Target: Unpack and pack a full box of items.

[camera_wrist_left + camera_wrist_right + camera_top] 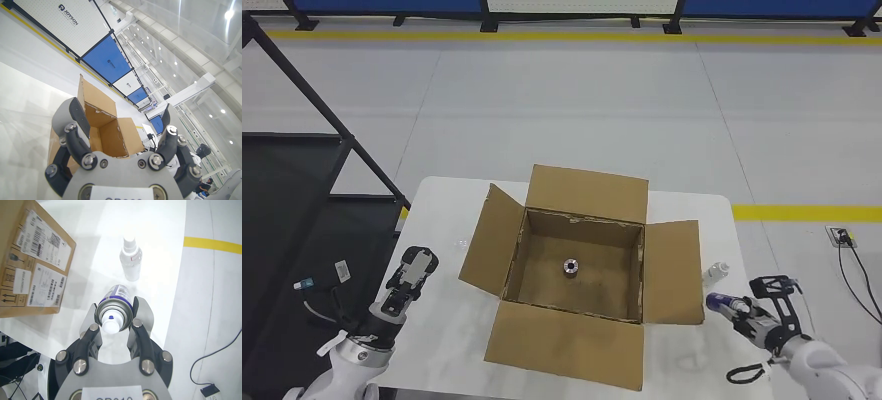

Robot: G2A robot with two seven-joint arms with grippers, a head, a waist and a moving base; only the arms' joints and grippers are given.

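An open cardboard box (pixel 577 262) stands mid-table with all flaps spread; a small round metal item (pixel 570 266) lies on its floor. My right gripper (pixel 115 311) is shut on a blue-and-silver spray can (pixel 115 303), held over the white table to the right of the box (pixel 36 256); the can (pixel 720 301) also shows from above. A clear spray bottle (pixel 131 257) lies on the table just beyond the can, also visible from the top (pixel 715 271). My left gripper (pixel 121 111) is open and holds nothing, to the left of the box (pixel 111 126), tilted upward.
The white table (pixel 442 215) has bare room left of the box and a narrow strip at the right near its edge. A black frame (pixel 332 130) stands beyond the table's left side. A cable and socket (pixel 842 240) lie on the floor at the right.
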